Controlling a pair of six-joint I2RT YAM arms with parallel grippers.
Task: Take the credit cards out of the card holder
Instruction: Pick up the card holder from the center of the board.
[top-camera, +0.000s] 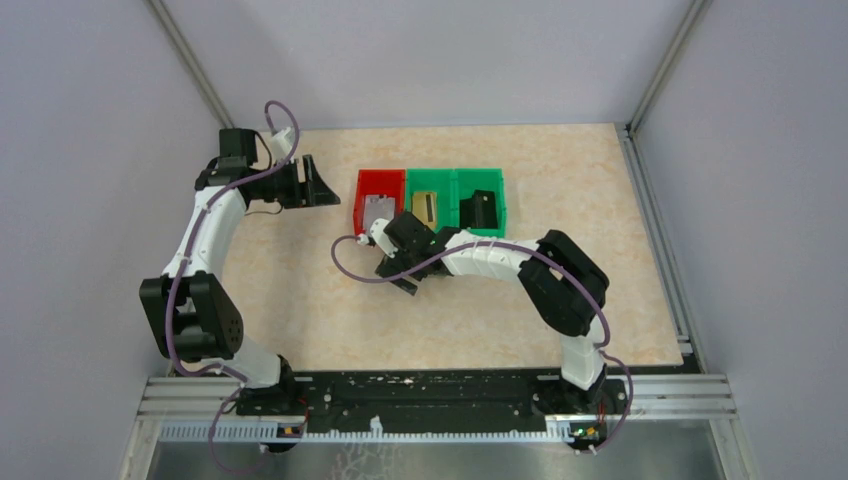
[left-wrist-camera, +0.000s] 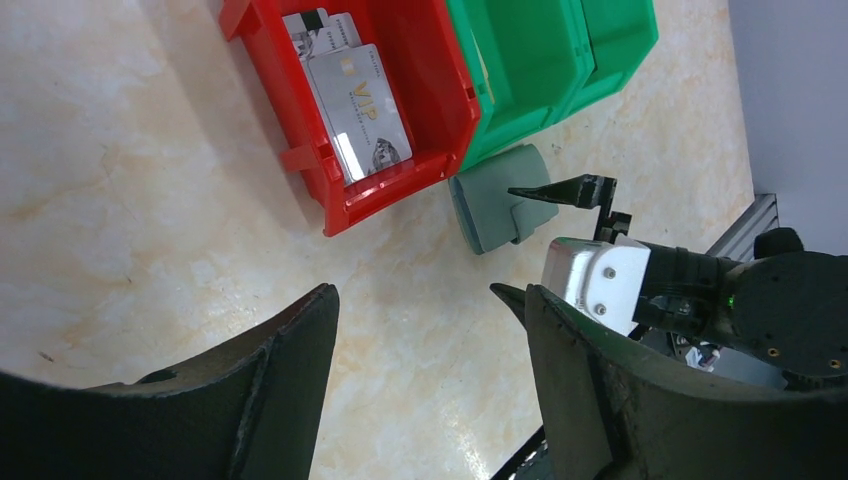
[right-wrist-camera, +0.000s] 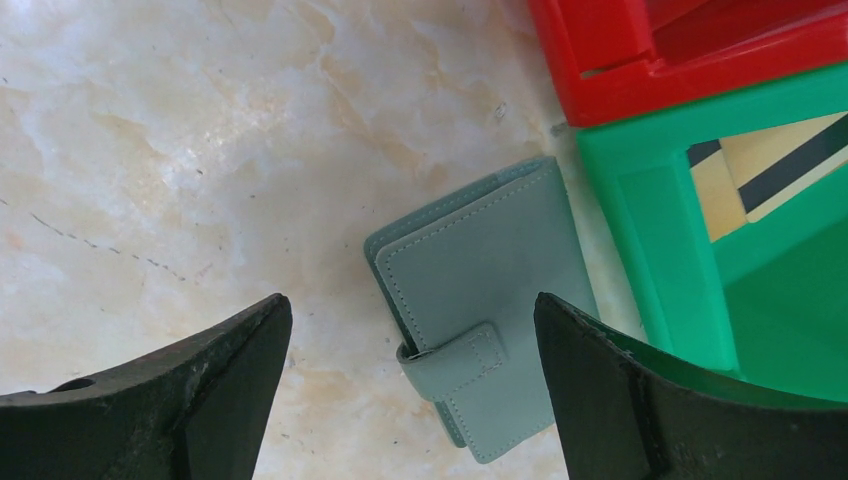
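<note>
The grey-green card holder (right-wrist-camera: 480, 290) lies shut on the table, tab fastened, against the front of the bins; it also shows in the left wrist view (left-wrist-camera: 495, 195). My right gripper (right-wrist-camera: 410, 305) is open and hovers just above it, jaws spread to either side; from the top (top-camera: 398, 276) it hides the holder. A silver VIP credit card (left-wrist-camera: 360, 100) lies in the red bin (top-camera: 360, 200). A gold card with a black stripe (right-wrist-camera: 760, 170) lies in the middle green bin. A dark card (top-camera: 480, 208) is in the right green bin. My left gripper (top-camera: 318, 183) is open and empty, left of the red bin.
The red bin and the two green bins (top-camera: 455, 195) stand in a row at the table's middle back. Bare marbled tabletop lies left of and in front of them. Grey walls close in the left, back and right sides.
</note>
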